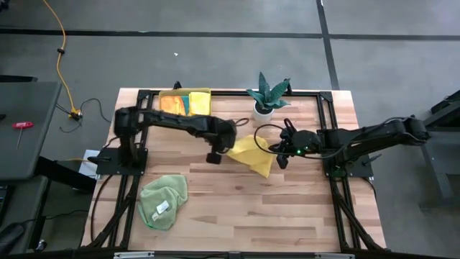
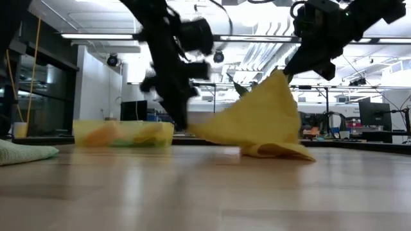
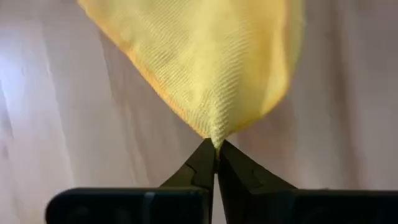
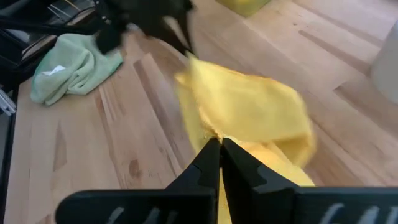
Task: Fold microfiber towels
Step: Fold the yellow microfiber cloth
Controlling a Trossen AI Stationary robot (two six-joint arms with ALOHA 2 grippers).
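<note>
Both grippers, left and right, pinched corners of the yellow microfiber towel, each by little cloth; a hard spreading pull risked 1 corner slipping free.

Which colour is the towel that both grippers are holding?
Plain yellow towel, pinched by the left gripper and right gripper; the left wrist view shows it best.
</note>
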